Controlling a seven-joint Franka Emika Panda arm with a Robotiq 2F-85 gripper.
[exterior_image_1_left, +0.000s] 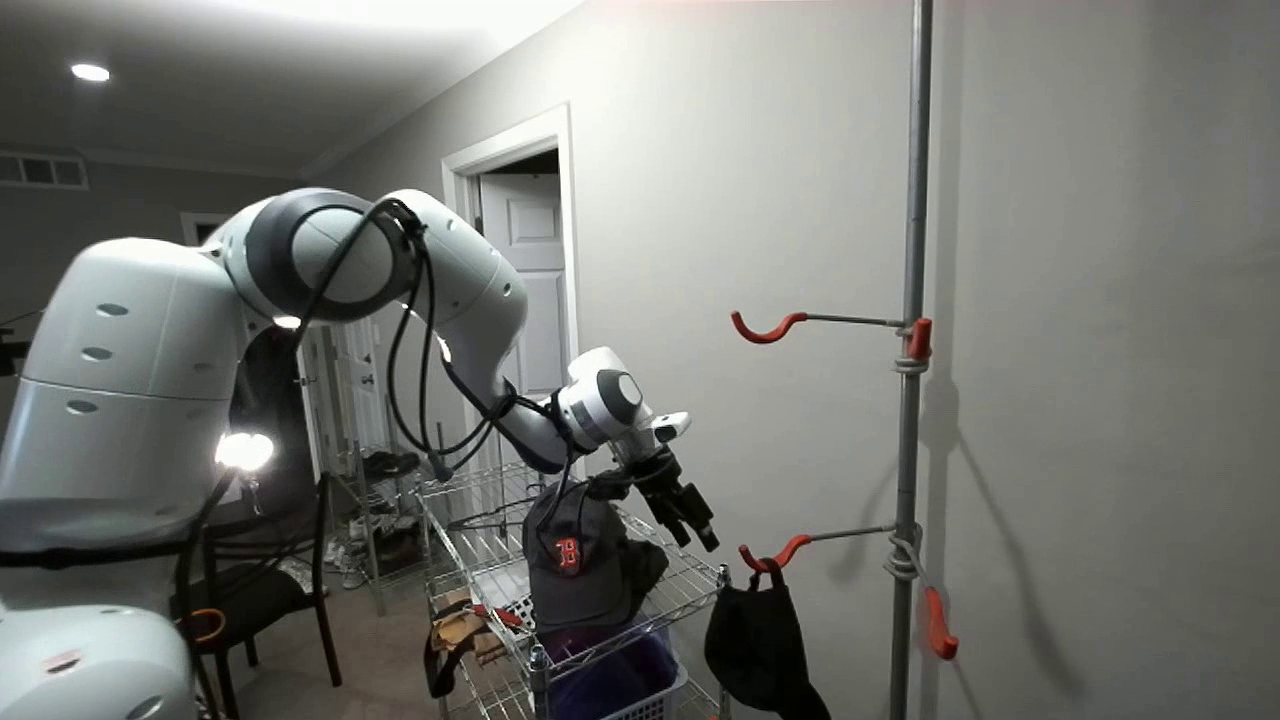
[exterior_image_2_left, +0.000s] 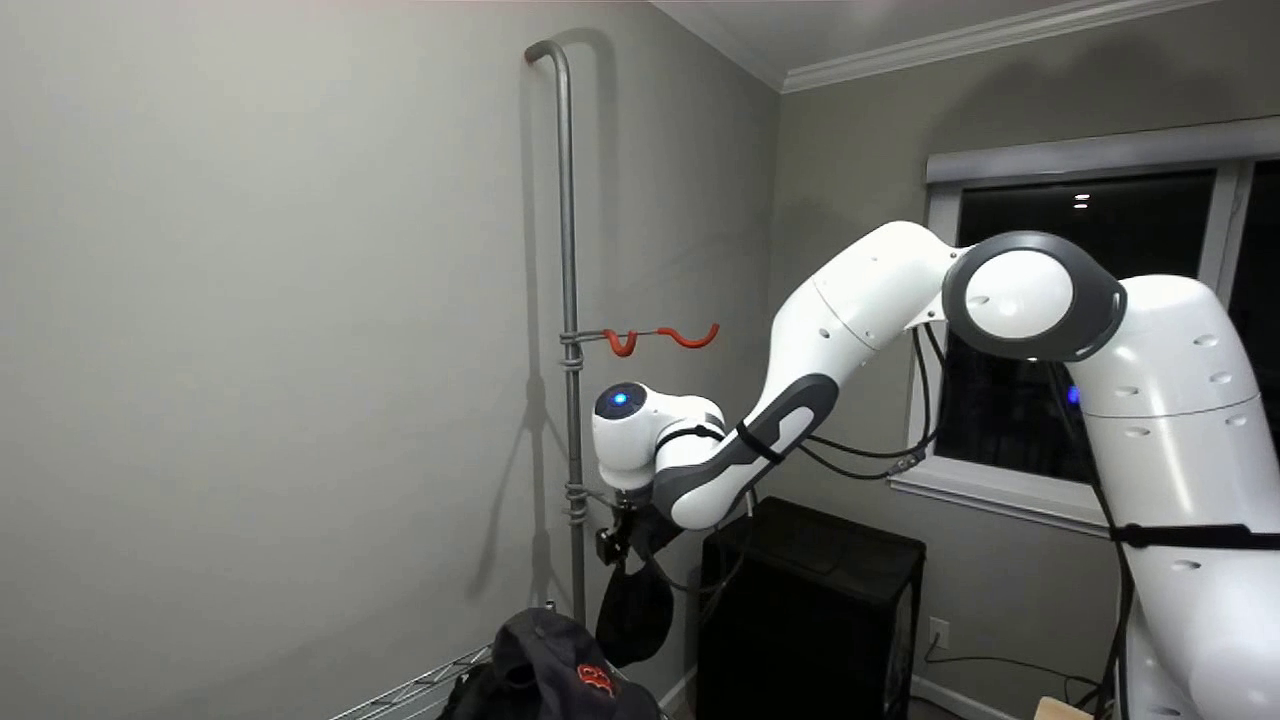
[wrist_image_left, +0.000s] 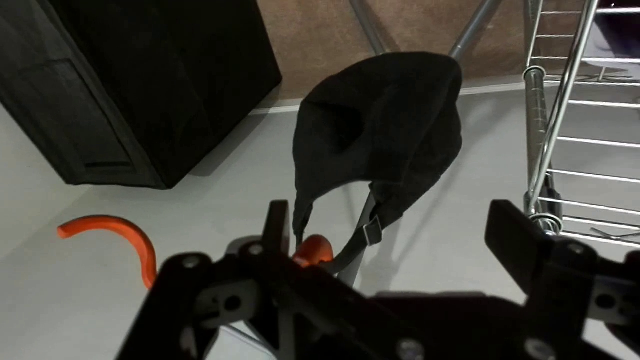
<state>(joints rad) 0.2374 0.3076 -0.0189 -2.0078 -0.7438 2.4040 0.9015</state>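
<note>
On a red-coated metal hook (exterior_image_1_left: 791, 550) of the grey upright pole (exterior_image_1_left: 908, 430), a black fabric cap (wrist_image_left: 395, 125) hangs by its strap (wrist_image_left: 355, 246). Near it, the black fingers (wrist_image_left: 515, 245) stand wide apart, gripping nothing; whether they touch the hook is hard to judge.

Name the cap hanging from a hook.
The all-black cap, strap looped over a lower red hook; the B-logo cap rests on the wire shelf.

Apparently a home, paneled door (exterior_image_1_left: 540, 300), crown molding (exterior_image_2_left: 960, 46), window (exterior_image_2_left: 1010, 410), black chair (exterior_image_1_left: 240, 600)
</note>
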